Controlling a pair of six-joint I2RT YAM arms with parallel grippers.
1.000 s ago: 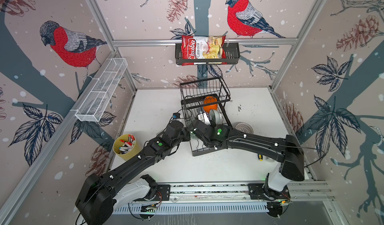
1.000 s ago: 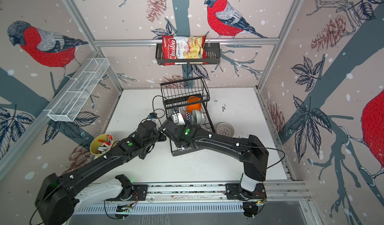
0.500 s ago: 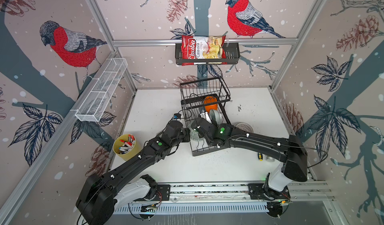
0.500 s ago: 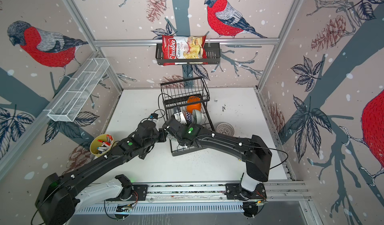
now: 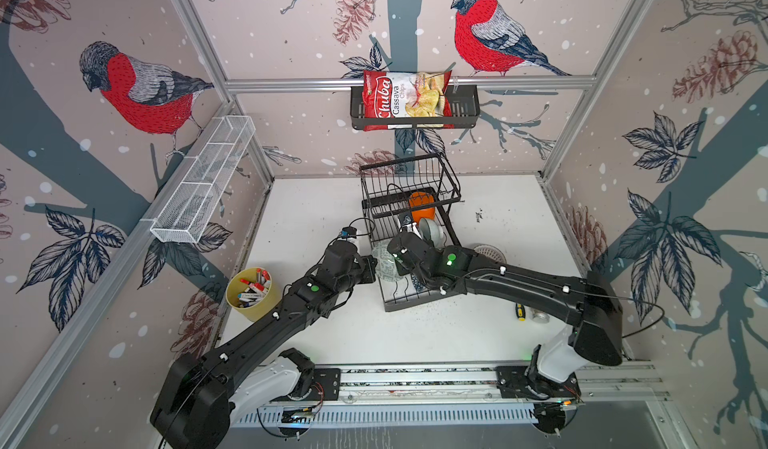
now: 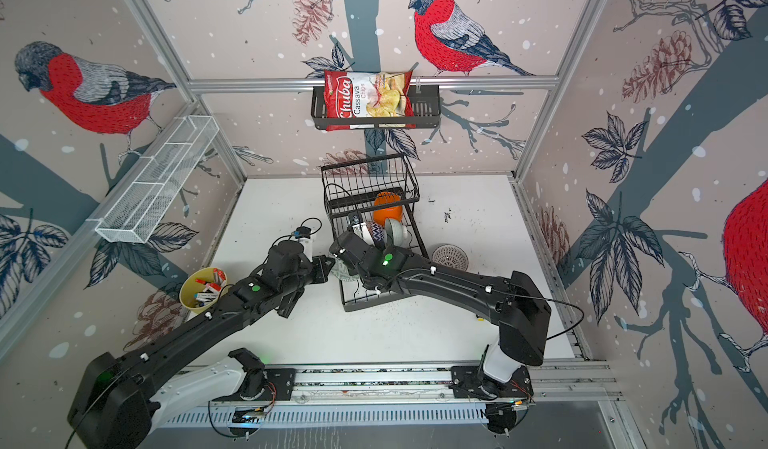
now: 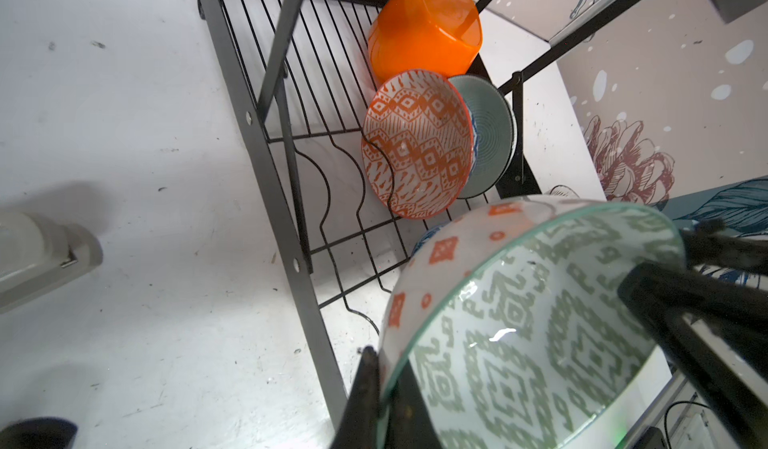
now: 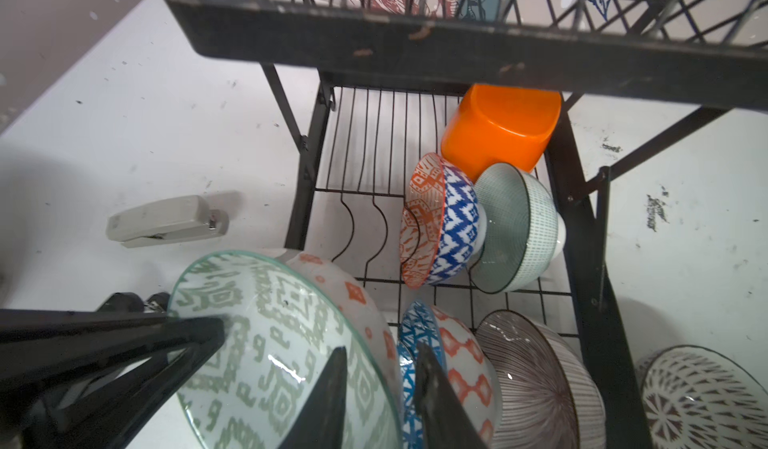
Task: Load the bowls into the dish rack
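- Seven bowls are counted in the right wrist view. One black wire dish rack and two grippers are also noted.
- Five are set on their sides on the rack's lower tier: orange bowl, red-and-blue bowl, mint bowl, blue-rimmed bowl, grey striped bowl.
- One dark-petalled bowl is seen on the table, just beside the rack.
- The green-patterned bowl, white outside with orange diamonds, is held tilted at the rack's left edge.
- Its rim is pinched by the left gripper, whose fingers are pressed onto it.
- The right gripper is seen with fingers parted, straddling the same rim; whether they touch it cannot be told.
- One grey stapler is noted on the table near the rack.
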